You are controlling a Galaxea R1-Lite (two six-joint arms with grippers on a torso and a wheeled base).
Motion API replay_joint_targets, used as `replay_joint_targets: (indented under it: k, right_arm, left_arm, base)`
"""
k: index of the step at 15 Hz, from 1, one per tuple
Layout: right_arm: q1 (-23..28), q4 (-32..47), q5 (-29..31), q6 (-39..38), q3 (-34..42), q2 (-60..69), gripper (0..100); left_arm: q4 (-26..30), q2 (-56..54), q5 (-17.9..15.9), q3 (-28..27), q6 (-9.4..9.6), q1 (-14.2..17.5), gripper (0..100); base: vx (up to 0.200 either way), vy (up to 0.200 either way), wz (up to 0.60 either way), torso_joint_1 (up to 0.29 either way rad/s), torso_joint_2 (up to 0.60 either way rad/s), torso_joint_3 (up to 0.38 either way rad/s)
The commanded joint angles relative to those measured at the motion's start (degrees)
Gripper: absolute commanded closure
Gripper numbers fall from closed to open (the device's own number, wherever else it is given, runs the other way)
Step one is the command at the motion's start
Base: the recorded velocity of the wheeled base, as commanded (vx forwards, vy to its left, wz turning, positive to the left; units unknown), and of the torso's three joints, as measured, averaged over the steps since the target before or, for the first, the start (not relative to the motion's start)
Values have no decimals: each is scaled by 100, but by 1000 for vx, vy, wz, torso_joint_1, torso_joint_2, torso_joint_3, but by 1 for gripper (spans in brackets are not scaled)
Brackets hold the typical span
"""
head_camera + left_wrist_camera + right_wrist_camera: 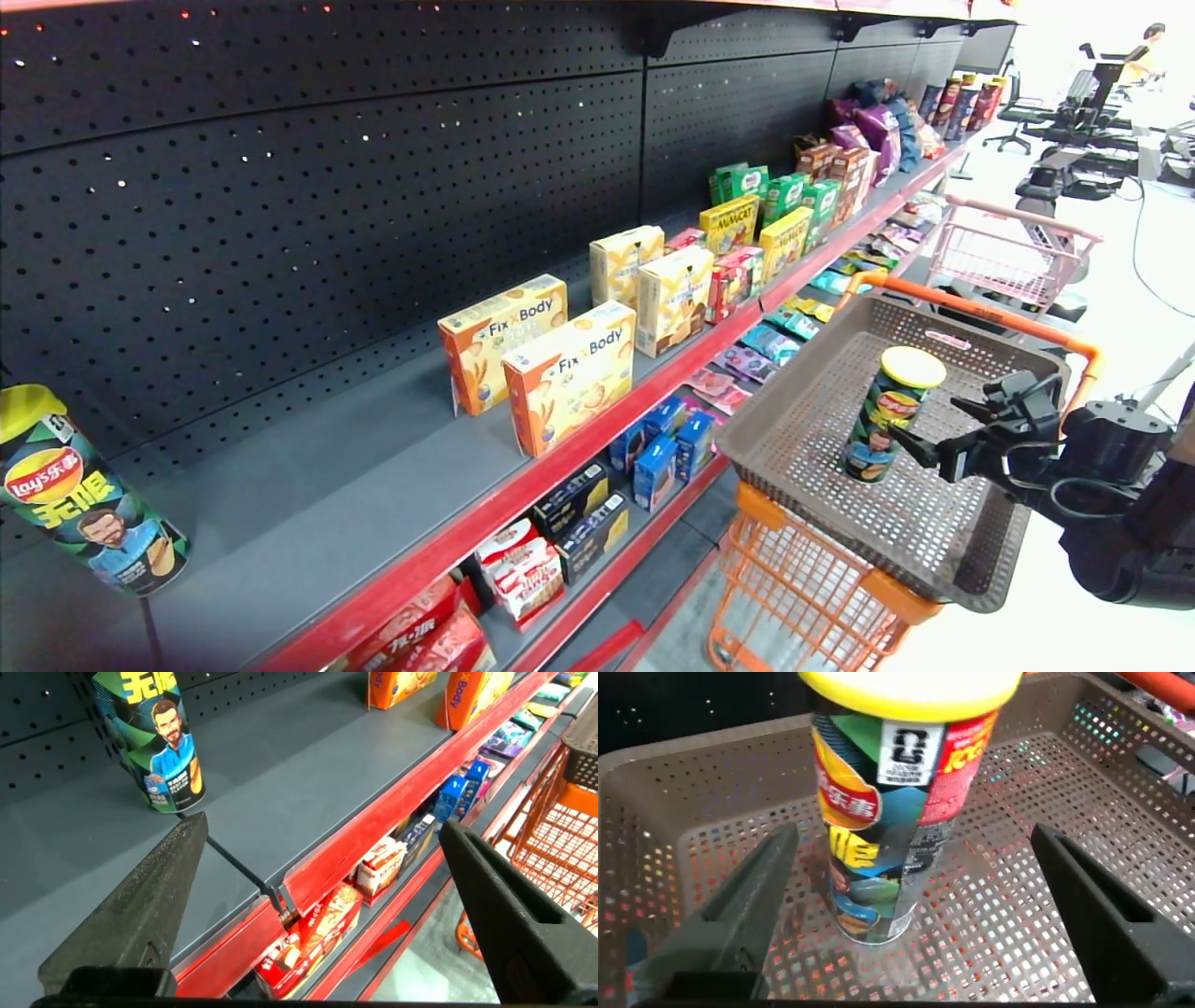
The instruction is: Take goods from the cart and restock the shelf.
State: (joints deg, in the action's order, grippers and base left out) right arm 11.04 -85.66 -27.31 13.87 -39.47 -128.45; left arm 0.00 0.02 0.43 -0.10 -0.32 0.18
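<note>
Got the right gripper (938, 427) (910, 845) sitting inside the brown basket (822, 401) on the orange cart (803, 579), jaws spread wide and gripping nothing, with the yellow-lidded chip can (892, 411) (887, 812) standing upright just ahead of the gap between them. Same deal with the left gripper (322, 831): jaws wide apart and empty, hanging over the front edge of the grey shelf (327, 485), second chip can (84, 495) (154, 737) upright on the shelf just beyond one jaw. Also spotting orange biscuit boxes (569, 373) (467, 695) farther along, well past those jaws.
</note>
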Motion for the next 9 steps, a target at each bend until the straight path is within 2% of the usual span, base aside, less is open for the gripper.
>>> replay_joint_targets:
  k: [1,9]
  right_arm:
    - [-23,-12,-3,-51,-148,-198,0]
    - [-243,-56,-3,-262,-693,-532,0]
  left_arm:
    - [0,-2,1,1,-3,-1,0]
    - [0,-2,1,1,-3,-1,0]
  base:
    - [0,0,0,0,0,0]
    - [0,0,0,0,0,0]
